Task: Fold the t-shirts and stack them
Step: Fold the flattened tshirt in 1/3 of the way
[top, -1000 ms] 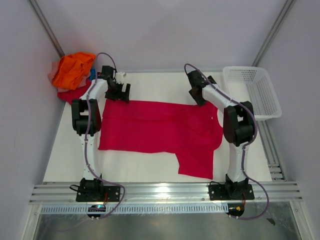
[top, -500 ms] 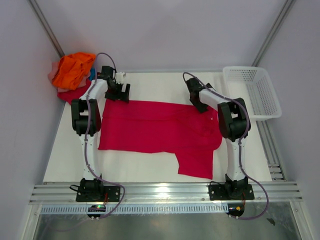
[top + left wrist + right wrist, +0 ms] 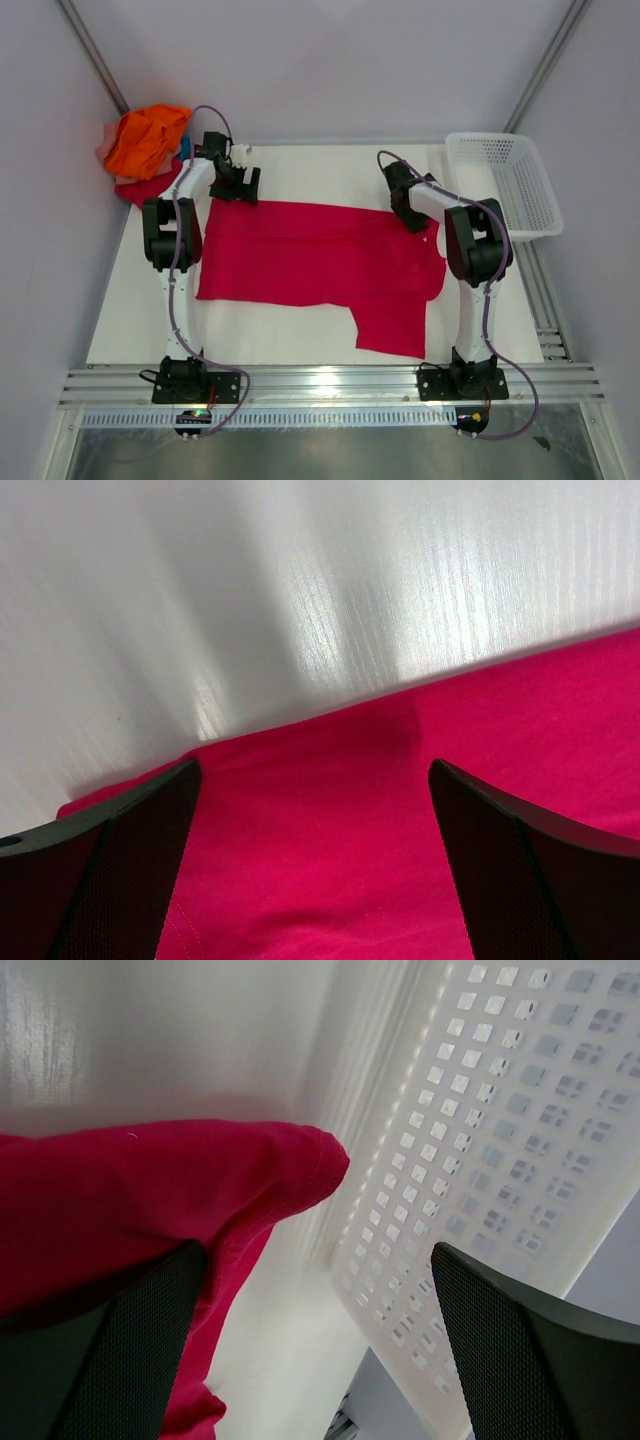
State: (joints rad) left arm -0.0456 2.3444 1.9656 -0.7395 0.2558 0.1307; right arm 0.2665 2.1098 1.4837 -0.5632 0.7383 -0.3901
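A crimson t-shirt [image 3: 320,260] lies spread on the white table [image 3: 320,170], one part hanging toward the near edge. My left gripper [image 3: 240,187] is open over the shirt's far left corner; in the left wrist view [image 3: 315,880] the cloth [image 3: 400,810] fills the gap between the jaws. My right gripper [image 3: 413,215] is open at the shirt's far right edge; in the right wrist view [image 3: 320,1360] a bunched fold of crimson cloth [image 3: 130,1200] lies by the left finger [image 3: 110,1360], with bare table between the jaws.
A pile of other shirts, bright orange [image 3: 148,138] on top with red [image 3: 140,190] beneath, sits at the back left corner. A white mesh basket [image 3: 505,185] stands at the back right, close to my right gripper, and shows in the right wrist view [image 3: 500,1110].
My right gripper has moved rightward and a little nearer along the shirt's far edge, toward the basket. The left arm has not moved.
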